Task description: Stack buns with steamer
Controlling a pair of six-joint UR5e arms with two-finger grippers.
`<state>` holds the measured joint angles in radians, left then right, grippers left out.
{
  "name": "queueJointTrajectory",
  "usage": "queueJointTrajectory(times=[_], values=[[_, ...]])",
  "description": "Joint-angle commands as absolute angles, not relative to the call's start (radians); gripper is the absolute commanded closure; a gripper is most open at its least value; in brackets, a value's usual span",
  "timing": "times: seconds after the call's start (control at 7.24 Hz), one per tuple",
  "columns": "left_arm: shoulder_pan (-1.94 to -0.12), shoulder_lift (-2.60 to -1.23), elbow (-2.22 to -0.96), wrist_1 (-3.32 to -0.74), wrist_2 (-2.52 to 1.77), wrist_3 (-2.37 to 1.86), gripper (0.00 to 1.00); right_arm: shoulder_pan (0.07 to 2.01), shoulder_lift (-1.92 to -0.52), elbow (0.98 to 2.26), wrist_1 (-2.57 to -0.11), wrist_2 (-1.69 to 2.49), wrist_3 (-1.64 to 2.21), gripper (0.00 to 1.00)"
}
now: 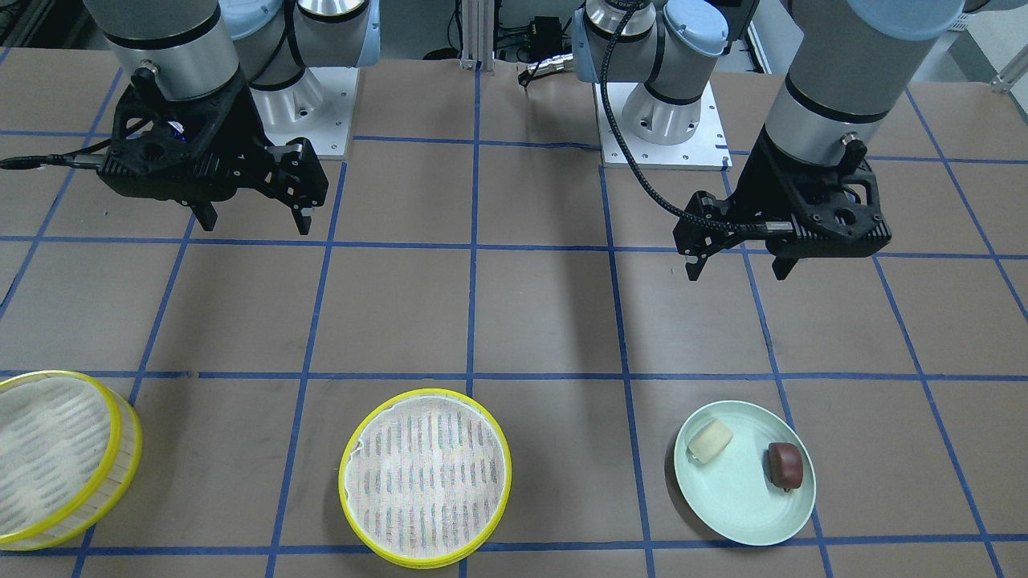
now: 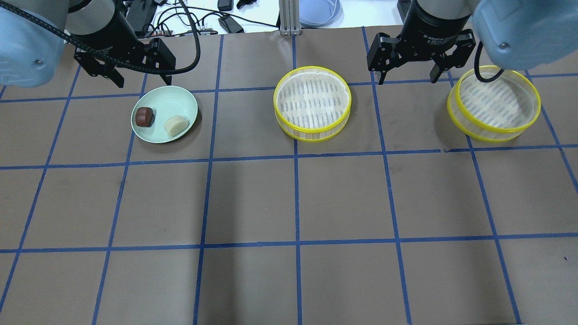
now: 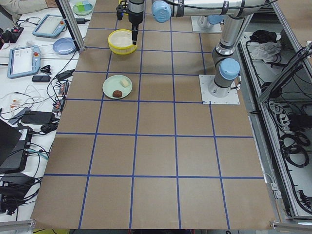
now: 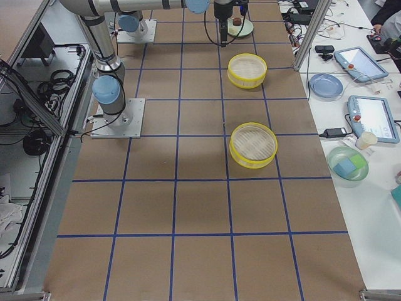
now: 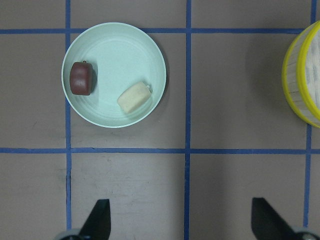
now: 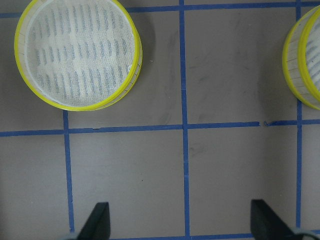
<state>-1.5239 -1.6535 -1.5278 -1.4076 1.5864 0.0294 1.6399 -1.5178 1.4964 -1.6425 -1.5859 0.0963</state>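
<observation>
Left pincer, right pincer spread — buns on plate.

A robotics lab: blue-taped grid table, drawing boards on a side bench, cable bundles alongside

A green plate sits far left on the tape-gridded table. Past the far edge lie two tablets, a blue dish and cables.
</observation>
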Motion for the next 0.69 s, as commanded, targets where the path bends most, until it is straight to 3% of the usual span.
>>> queueJointTrajectory(times=[0.0,0.55], values=[[-1.523,-1.655,-1.529,-1.408,1.583,0.031,0.0,1.638,-1.525,1.493,-1.643,-1.586,0.097,0.0],[-1.522,-1.654,-1.529,-1.42,1.594,0.029,0.0,1.631,-1.509,1.491,-1.684,-1.556,0.107,0.0]])
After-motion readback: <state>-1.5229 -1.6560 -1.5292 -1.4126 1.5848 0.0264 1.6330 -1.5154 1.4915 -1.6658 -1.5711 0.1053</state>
